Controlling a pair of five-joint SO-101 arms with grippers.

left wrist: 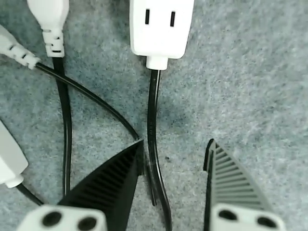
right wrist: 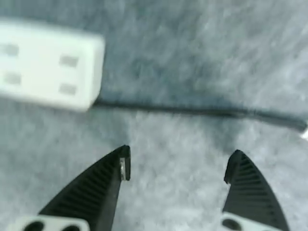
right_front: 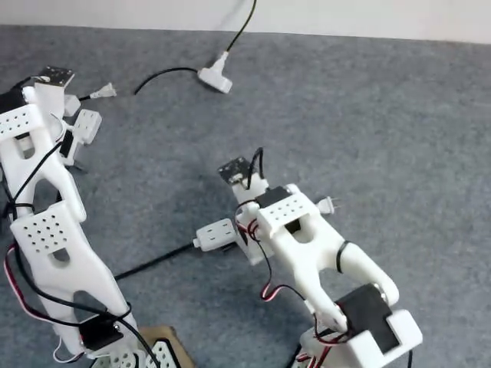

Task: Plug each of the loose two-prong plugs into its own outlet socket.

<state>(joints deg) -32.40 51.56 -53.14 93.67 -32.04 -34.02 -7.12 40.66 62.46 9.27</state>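
Observation:
My left gripper [left wrist: 174,147] is open just above the carpet, and a black cable [left wrist: 153,144] runs between its fingers. That cable ends in a white outlet socket [left wrist: 161,26] with two slots facing up, seen also as a socket [right_front: 84,124] at the far left. A white plug [left wrist: 48,14] lies beside it. My right gripper [right wrist: 180,154] is open and holds nothing. A white outlet block [right wrist: 48,65] lies just off one fingertip, its black cable [right wrist: 192,110] running across ahead of the fingers. A small two-prong plug [right_front: 328,205] lies beside the right arm.
A third white socket [right_front: 215,79] with its cable lies at the back centre. A small plug [right_front: 103,92] rests near the left arm's wrist. Another white connector [left wrist: 7,159] and a grey strain relief [left wrist: 17,50] lie close to the left gripper. Bare grey carpet [right_front: 399,138] spreads to the right.

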